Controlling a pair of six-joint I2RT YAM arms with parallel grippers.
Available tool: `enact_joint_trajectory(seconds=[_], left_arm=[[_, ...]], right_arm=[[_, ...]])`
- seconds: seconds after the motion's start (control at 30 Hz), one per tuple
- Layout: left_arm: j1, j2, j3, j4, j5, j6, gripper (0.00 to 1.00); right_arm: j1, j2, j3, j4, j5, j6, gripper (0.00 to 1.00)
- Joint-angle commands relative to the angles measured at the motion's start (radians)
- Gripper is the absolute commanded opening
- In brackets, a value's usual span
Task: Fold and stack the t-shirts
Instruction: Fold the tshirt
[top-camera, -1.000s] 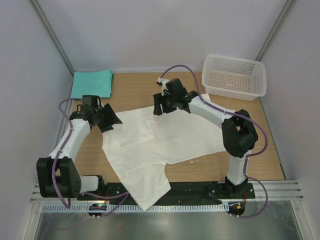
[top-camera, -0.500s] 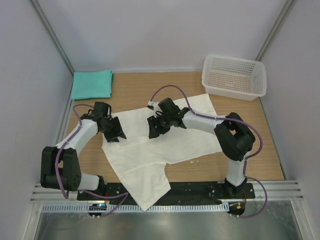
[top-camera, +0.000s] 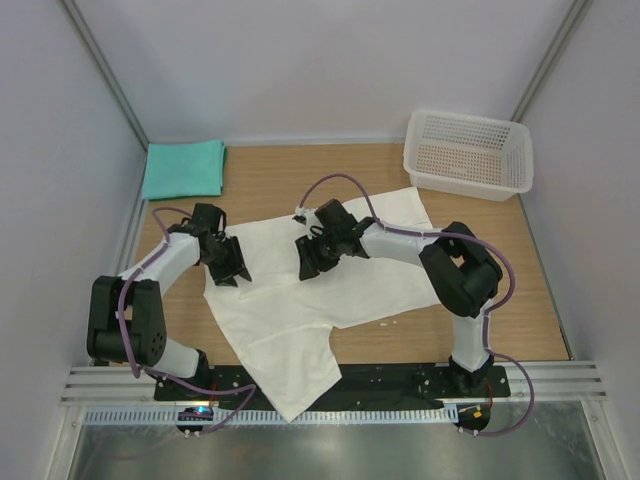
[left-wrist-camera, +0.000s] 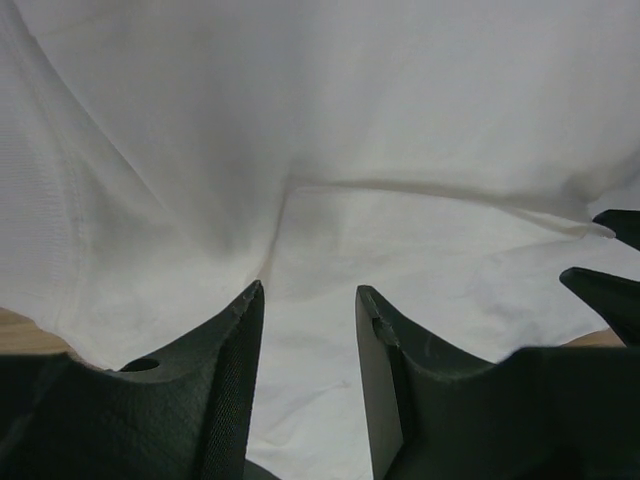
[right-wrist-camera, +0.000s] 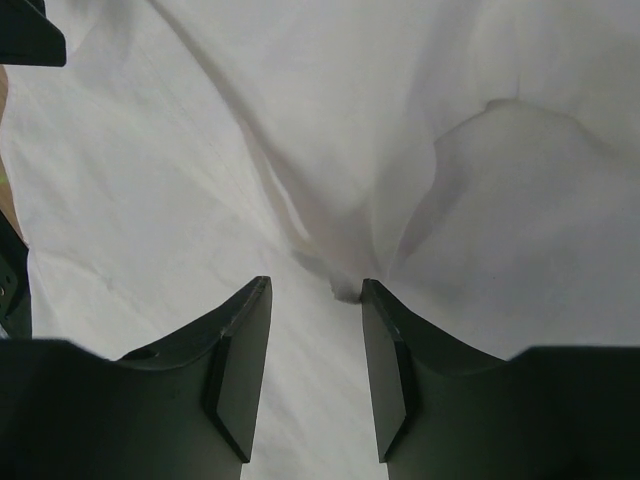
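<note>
Both grippers have come toward the near side and down onto the cloth since a second ago, and their jaws have narrowed. The right one has travelled further.

Nearest, one end of the white soft cloth t-shirt hangs over the near edge of the brown wooden table, between the two arm bases. The rest lies spread and creased across the middle of the table; no red print shows.

The left gripper presses on the shirt's left edge. In the left wrist view its dark fingers stand partly apart, and the white cloth lies flat in the gap, with a fold running up to it; the jaws are not clamped on anything.

The right gripper sits on the shirt's middle, well apart from the left. The right wrist view shows its jaws also parted, with a small pucker of cloth raised just at the fingertips, not yet pinched.

Farther back, the plain teal-green t-shirt lies folded in the far left corner. The white plastic mesh basket stands in the far right corner, just beyond the white shirt's corner.
</note>
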Motion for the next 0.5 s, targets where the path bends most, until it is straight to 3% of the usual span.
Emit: enact_joint_trajectory(seconds=[0.0, 0.23, 0.47], left_arm=[[-0.003, -0.025, 0.034, 0.011, -0.026, 0.019, 0.44], [-0.003, 0.024, 0.053, 0.008, -0.02, 0.034, 0.48], [-0.003, 0.093, 0.1, 0.035, -0.009, 0.037, 0.42]], right_arm=[[0.0, 0.01, 0.036, 0.045, -0.031, 0.001, 0.47], [0.0, 0.0, 0.042, 0.025, -0.008, -0.002, 0.36], [0.0, 0.003, 0.033, 0.025, -0.017, -0.001, 0.28]])
